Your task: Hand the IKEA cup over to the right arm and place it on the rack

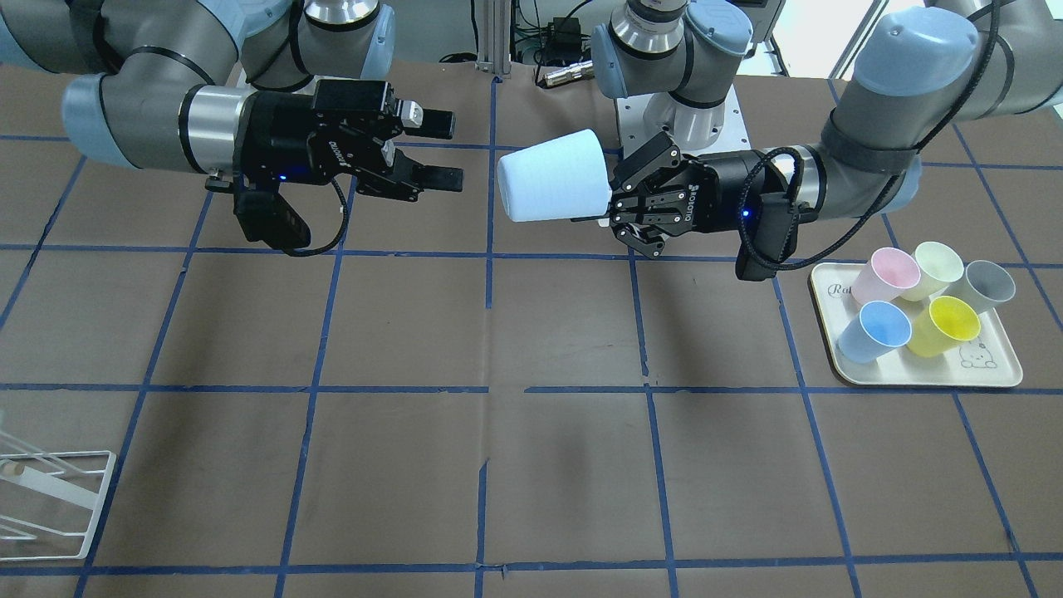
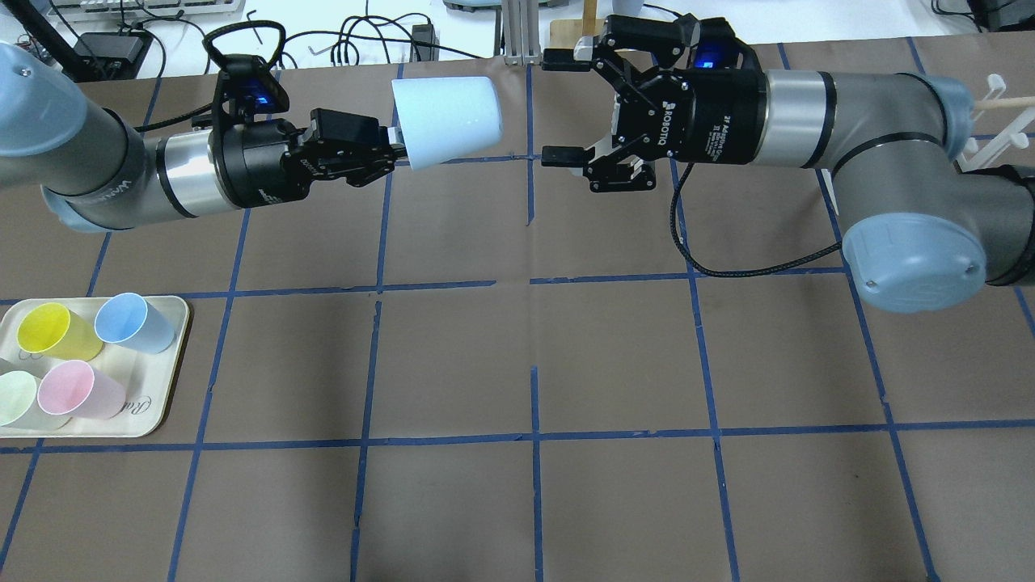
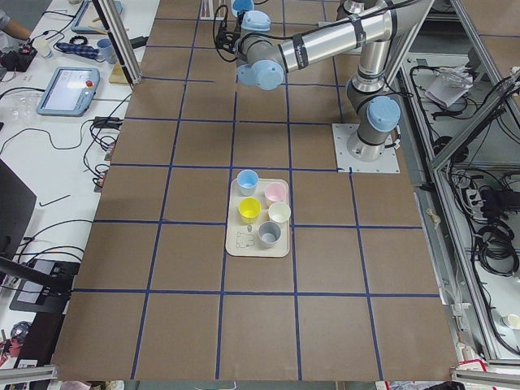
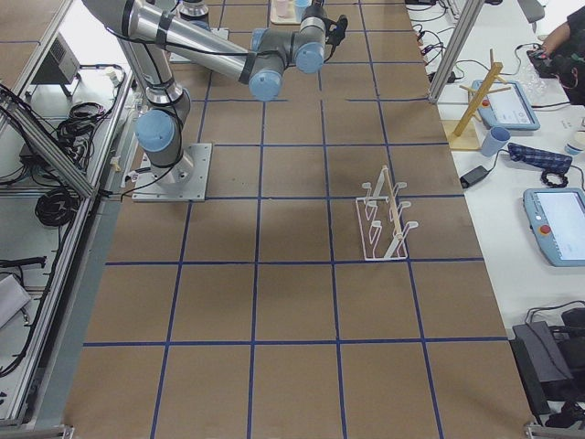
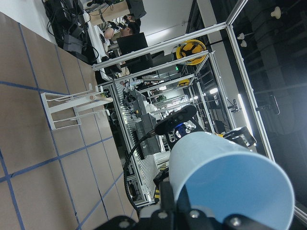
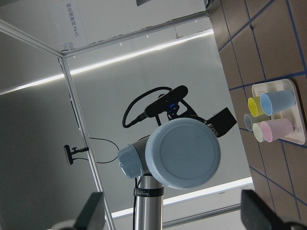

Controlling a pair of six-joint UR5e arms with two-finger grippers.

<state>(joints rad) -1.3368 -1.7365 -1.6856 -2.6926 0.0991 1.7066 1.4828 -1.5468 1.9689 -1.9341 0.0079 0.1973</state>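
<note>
My left gripper (image 2: 394,153) is shut on the rim of the pale blue IKEA cup (image 2: 446,121) and holds it on its side, high above the table, base towards the right arm. In the front view the cup (image 1: 552,176) is held in the left gripper (image 1: 613,203). My right gripper (image 2: 558,107) is open and empty, jaws wide, a short gap from the cup's base; it also shows in the front view (image 1: 448,152). The right wrist view looks straight at the cup's base (image 6: 184,153). The white rack (image 4: 384,224) stands on the table at the robot's right (image 1: 50,498).
A cream tray (image 2: 162,404) at the robot's left holds several cups, among them blue (image 2: 129,322), yellow (image 2: 52,331) and pink (image 2: 77,388). It also shows in the front view (image 1: 922,375). Blue tape lines grid the brown table.
</note>
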